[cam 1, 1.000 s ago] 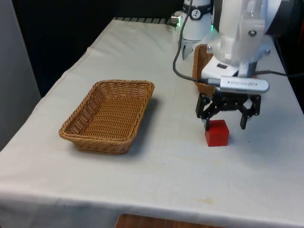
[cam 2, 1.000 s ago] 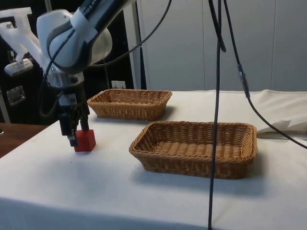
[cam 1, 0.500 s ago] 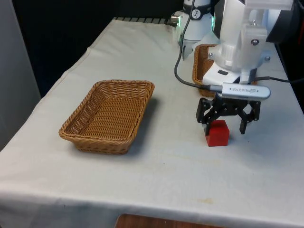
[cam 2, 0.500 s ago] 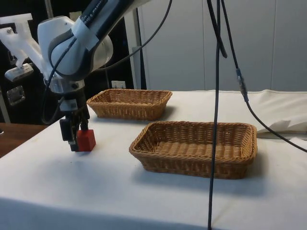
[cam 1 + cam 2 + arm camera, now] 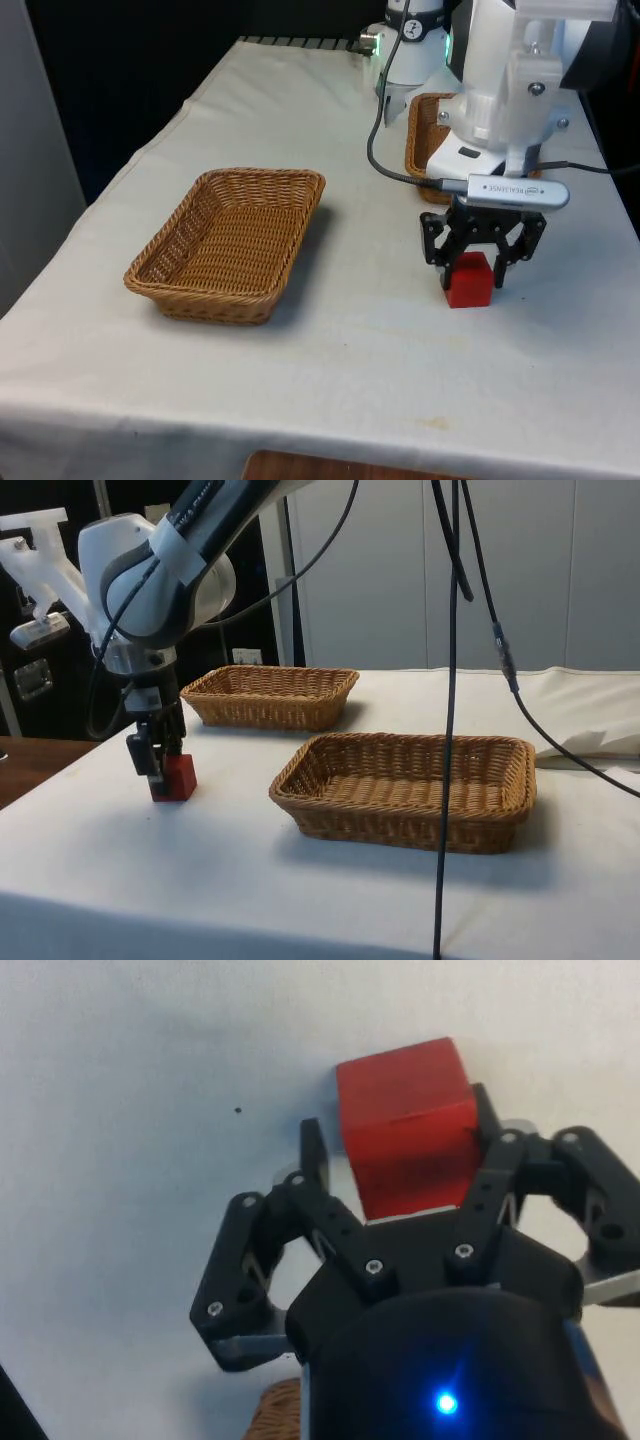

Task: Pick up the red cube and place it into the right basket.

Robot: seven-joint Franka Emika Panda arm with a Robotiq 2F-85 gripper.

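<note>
Closing on the red cube, the gripper hides its upper faces.

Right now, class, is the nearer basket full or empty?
Empty. The nearer basket shows bare wicker inside; the red cube sits on the cloth between the hand's fingers.

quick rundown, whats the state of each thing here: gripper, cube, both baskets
gripper: lowered at the table, fingers closing around the red cube
red cube: upright on the white cloth, between the fingers, not lifted
near basket: upright, nothing in it
far basket: upright on the cloth by the robot's base, inside hidden
</note>
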